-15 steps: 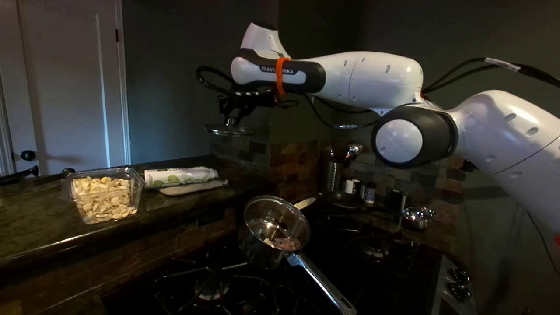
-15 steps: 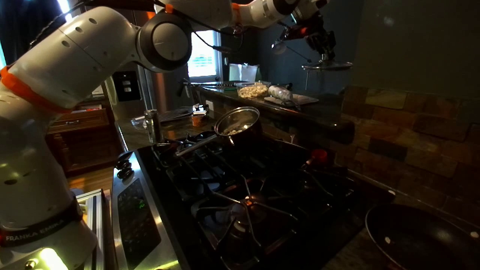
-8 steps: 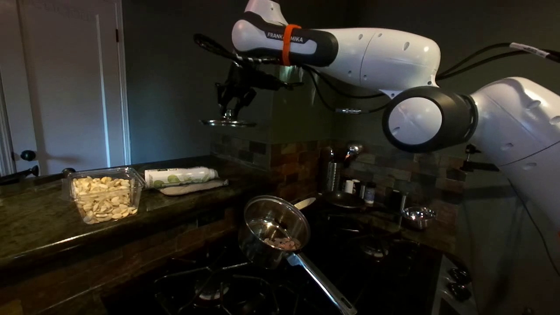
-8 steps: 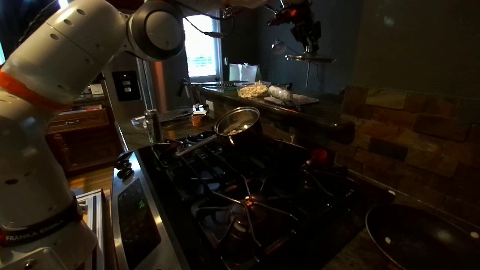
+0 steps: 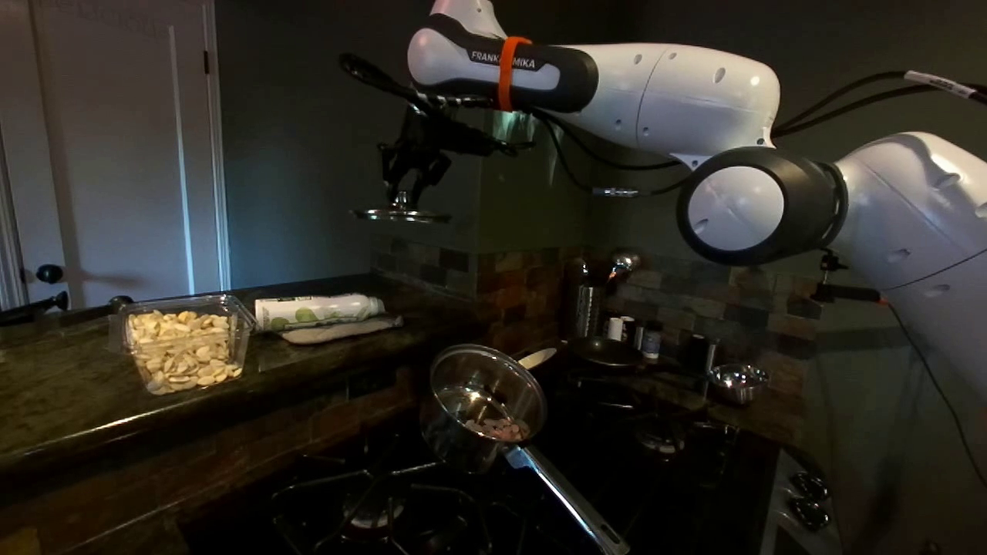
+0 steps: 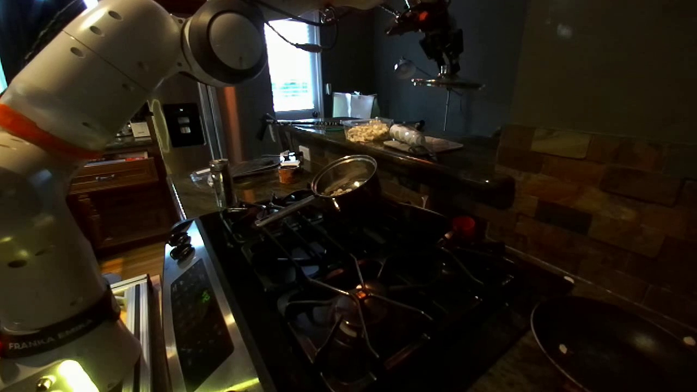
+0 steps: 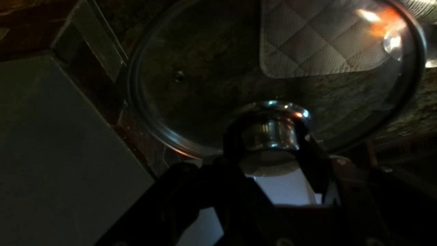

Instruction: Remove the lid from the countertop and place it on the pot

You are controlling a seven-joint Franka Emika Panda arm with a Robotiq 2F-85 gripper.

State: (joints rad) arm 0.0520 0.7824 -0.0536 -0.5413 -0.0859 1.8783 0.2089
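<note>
The lid [image 5: 401, 216] is round and clear in the middle, with a metal rim and a shiny metal knob. My gripper [image 5: 402, 194] is shut on the knob and holds the lid roughly level in the air above the raised countertop. In an exterior view the lid [image 6: 447, 84] hangs below the gripper [image 6: 445, 66]. In the wrist view the lid [image 7: 218, 89] fills the upper part, with its knob between the gripper's fingers [image 7: 269, 138]. The pot [image 5: 455, 439] is shiny steel with a long handle. It stands uncovered on the stove, pale pieces inside, and shows in both exterior views [image 6: 351, 202].
The raised countertop [image 5: 69, 401] bears a clear box of pale nuts [image 5: 181, 351], a white-green package [image 5: 318, 311] and a quilted pad [image 7: 317, 37]. A dark pan [image 6: 604, 343] and a steel bowl [image 5: 738, 384] stand beside the stove. A tiled wall [image 6: 577, 169] is near the lid.
The arm has risen a little with the lid in the gripper. In an exterior view the lid has shifted left and up. The pot has not moved.
</note>
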